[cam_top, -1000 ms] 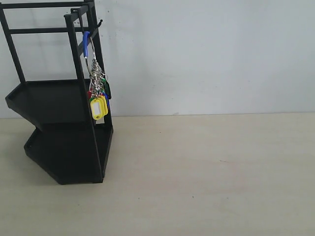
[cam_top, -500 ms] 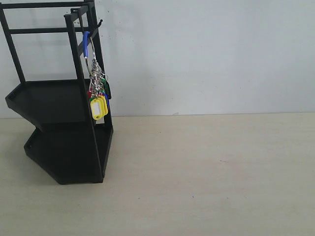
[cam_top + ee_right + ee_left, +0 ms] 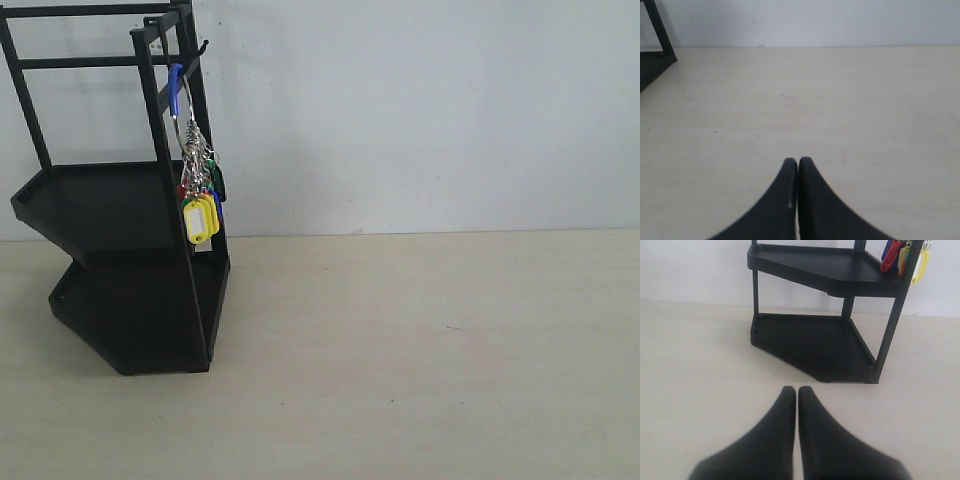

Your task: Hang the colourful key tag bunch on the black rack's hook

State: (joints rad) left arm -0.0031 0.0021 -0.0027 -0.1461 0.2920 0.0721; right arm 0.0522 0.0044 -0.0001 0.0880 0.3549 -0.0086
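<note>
The colourful key tag bunch (image 3: 199,205) hangs by its metal ring with the blue sleeve (image 3: 176,88) from a hook near the top of the black rack (image 3: 120,250), at the left of the exterior view. Its yellow, red and green tags dangle beside the rack's front post. In the left wrist view the rack (image 3: 815,340) stands ahead, with the tags (image 3: 905,257) at its upper corner. My left gripper (image 3: 797,390) is shut and empty, short of the rack. My right gripper (image 3: 798,161) is shut and empty over bare table. Neither gripper shows in the exterior view.
A pale wooden table (image 3: 420,350) stretches to the right of the rack, with a white wall (image 3: 420,110) behind it. A corner of the rack (image 3: 655,55) shows in the right wrist view.
</note>
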